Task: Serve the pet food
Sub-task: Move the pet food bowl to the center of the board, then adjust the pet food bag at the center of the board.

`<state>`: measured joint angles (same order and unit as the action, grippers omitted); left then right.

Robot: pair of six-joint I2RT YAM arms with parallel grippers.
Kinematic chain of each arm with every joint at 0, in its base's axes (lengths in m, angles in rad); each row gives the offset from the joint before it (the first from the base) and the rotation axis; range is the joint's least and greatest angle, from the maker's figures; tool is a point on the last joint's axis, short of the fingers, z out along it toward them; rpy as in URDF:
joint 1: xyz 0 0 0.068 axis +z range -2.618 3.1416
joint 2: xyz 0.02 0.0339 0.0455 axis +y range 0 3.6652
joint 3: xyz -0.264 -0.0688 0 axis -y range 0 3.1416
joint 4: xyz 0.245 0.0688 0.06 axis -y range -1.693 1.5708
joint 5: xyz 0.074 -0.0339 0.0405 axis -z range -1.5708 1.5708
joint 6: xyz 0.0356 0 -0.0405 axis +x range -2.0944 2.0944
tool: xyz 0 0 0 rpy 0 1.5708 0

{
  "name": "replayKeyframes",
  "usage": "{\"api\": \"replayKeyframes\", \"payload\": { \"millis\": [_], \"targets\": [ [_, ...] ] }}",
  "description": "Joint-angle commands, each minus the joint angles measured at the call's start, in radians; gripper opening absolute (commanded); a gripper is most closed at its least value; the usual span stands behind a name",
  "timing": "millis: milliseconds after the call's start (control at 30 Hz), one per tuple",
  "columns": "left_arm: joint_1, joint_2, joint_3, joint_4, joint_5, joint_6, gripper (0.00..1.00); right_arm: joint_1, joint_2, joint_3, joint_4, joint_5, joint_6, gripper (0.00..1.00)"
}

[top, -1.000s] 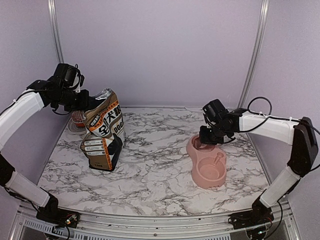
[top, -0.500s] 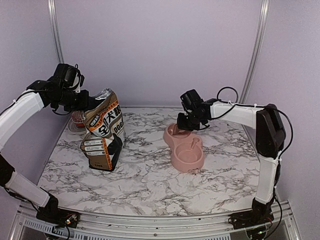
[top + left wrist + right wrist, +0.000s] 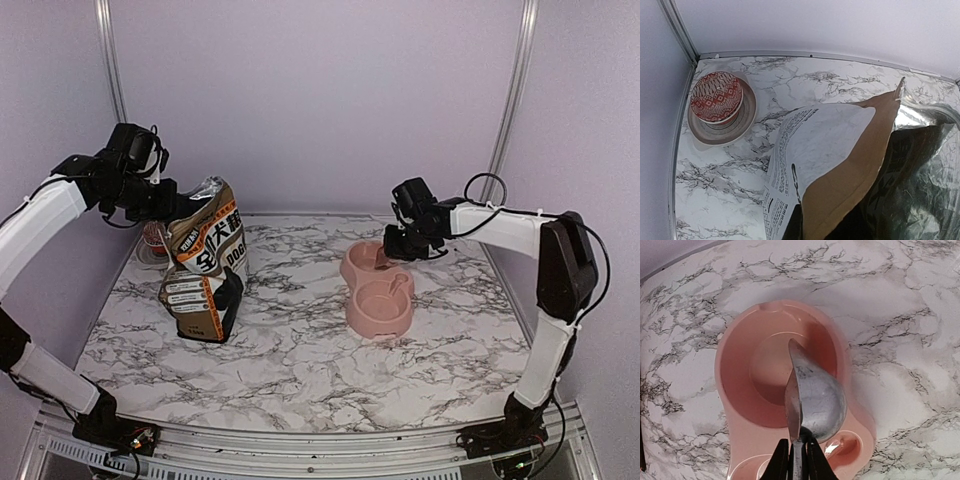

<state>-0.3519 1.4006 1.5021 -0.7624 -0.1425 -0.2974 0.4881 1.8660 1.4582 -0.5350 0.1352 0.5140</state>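
Shifted rightward, right gripper (image 3: 799,457) clamps spoon (image 3: 817,395) over pink bowl (image 3: 382,326); left gripper (image 3: 170,205) pinches upright food bag (image 3: 210,262).

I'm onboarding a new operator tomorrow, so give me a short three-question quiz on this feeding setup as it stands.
1. True or false: the right gripper holds a metal spoon over the pink double bowl.
2. What does the left gripper pinch? A) the pet food bag B) the bowl C) nothing
3. Fill in: the bowl compartment under the spoon looks ___.
Key: 1 true; 2 A; 3 empty.
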Motion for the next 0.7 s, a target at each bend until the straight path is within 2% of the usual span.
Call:
{"api": "replayKeyframes", "payload": {
  "millis": [0, 133, 333, 667],
  "targets": [
    [-0.002, -0.035, 0.148, 0.01, -0.022, 0.043, 0.0, 0.001, -0.079, -0.003, 0.037, -0.085, -0.079, 0.0],
    [-0.004, -0.009, 0.244, -0.013, -0.016, 0.076, 0.0, 0.001, -0.139, -0.006, 0.077, -0.186, -0.139, 0.0],
    [-0.007, 0.051, 0.378, -0.075, -0.035, 0.094, 0.0, 0.0, -0.217, -0.023, 0.121, -0.24, -0.196, 0.0],
    [-0.081, 0.06, 0.3, -0.07, -0.033, 0.056, 0.0, 0.001, -0.273, -0.11, 0.162, -0.237, -0.241, 0.0]
  ]
}}
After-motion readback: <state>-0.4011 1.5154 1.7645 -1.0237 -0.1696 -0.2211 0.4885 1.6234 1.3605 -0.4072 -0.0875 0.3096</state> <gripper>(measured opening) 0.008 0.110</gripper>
